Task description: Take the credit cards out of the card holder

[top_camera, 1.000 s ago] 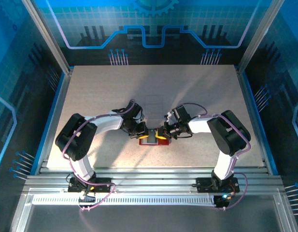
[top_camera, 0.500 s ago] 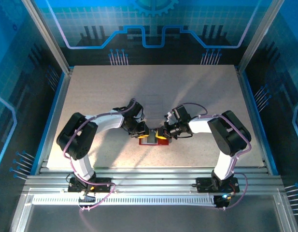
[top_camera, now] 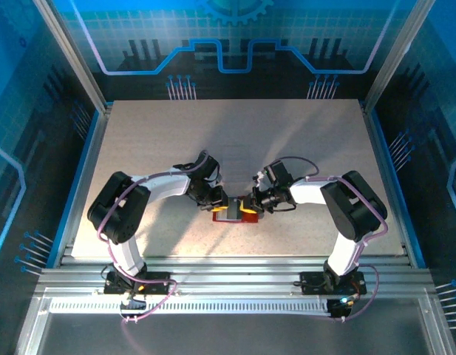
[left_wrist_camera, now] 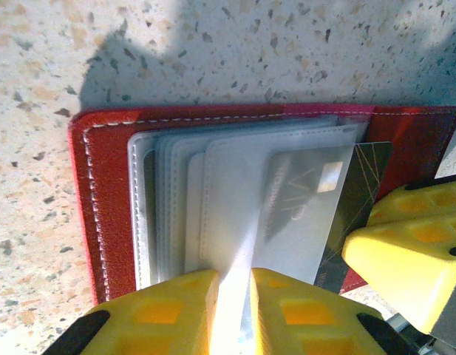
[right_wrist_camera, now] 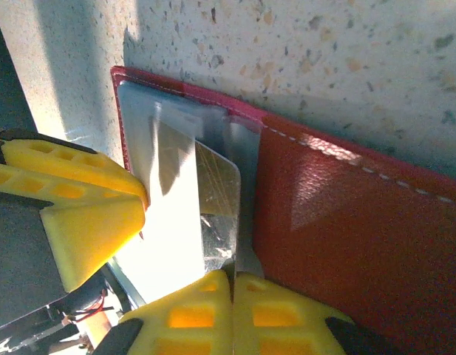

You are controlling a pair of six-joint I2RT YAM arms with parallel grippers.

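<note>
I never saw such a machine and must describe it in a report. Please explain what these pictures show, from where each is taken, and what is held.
These are two robot arms at a table's near edge. The top picture looks down: the left gripper and the right gripper meet over an open red card holder on the speckled table. The other two pictures come from cameras on the wrists; the yellow blocks are fingers. The left gripper seems to pinch a pale pocket leaf. The right gripper is shut beside a dark card sticking out; what it grips is unclear.
</note>
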